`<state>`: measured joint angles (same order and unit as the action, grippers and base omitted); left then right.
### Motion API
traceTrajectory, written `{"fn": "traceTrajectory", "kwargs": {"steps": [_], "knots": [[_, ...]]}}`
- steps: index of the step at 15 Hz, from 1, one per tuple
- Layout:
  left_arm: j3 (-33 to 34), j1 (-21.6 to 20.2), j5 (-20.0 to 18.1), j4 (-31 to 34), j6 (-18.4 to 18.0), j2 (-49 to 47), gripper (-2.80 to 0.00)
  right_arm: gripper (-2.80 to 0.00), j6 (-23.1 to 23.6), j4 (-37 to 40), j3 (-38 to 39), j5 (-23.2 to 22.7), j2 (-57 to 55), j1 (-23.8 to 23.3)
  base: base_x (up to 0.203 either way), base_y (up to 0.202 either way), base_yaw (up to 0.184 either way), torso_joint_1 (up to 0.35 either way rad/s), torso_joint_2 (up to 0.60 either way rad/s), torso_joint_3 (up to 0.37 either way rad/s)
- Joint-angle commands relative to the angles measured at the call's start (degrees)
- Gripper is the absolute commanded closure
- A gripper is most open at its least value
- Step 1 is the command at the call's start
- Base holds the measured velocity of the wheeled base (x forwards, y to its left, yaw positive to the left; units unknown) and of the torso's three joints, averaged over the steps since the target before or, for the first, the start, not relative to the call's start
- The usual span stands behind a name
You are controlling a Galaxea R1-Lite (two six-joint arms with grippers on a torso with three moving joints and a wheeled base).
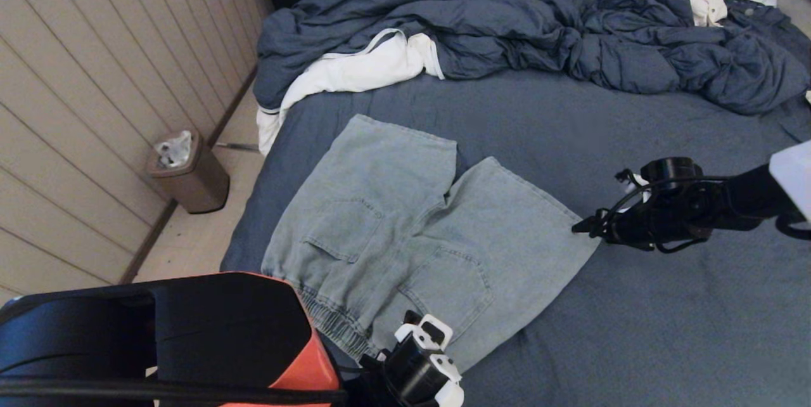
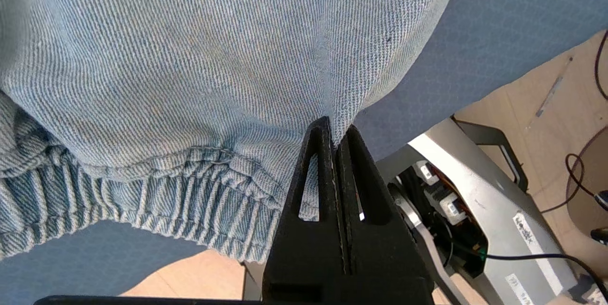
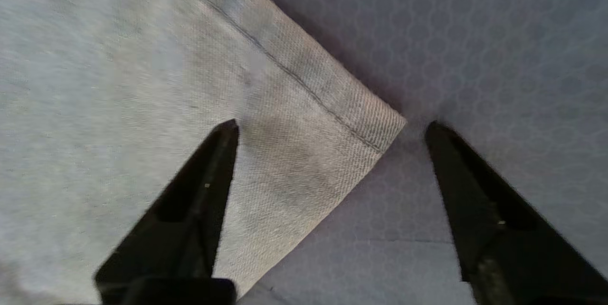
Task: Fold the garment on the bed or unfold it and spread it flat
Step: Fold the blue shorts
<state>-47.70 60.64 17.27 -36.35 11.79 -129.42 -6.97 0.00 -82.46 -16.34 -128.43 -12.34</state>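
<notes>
The bed wears a dark slate-blue sheet that runs from its near edge to the far end. The garment, pale blue denim shorts, lies spread flat on the sheet toward the near left, back pockets up, waistband at the near edge and legs pointing far and right. A bulky dark blue duvet is heaped across the far end. A white garment lies at the far left, partly under the duvet and hanging over the bed's left edge.

Soft, even indoor light; faint shadows; right wrist view motion-blurred (denim weave smeared); others sharp.
</notes>
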Motion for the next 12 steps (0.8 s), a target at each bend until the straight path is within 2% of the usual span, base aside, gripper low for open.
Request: {"fn": "traceTrajectory", "kwargs": {"steps": [1,2,10,12], "knots": [[0.55,0.10,0.13,-0.25,0.16,-0.21,0.00,-2.80,-0.06,0.05,-0.36,-0.10,-1.65,0.27,0.000,0.000,0.000,0.000,0.00,0.000],[0.71,0.10,0.13,-0.37,0.25,-0.23,0.00,0.00,0.42,0.07,0.13,0.05,-1.44,0.74,0.000,0.000,0.000,0.000,0.00,0.000],[2.00,2.45,0.46,-3.46,0.43,0.92,0.00,0.00,0.76,-0.27,0.92,-0.05,1.11,0.56,0.000,0.000,0.000,0.000,0.00,0.000],[2.39,3.45,2.15,-4.05,0.47,2.66,0.00,0.00,0.81,-0.26,2.67,-0.17,4.29,0.36,0.000,0.000,0.000,0.000,0.00,0.000]]}}
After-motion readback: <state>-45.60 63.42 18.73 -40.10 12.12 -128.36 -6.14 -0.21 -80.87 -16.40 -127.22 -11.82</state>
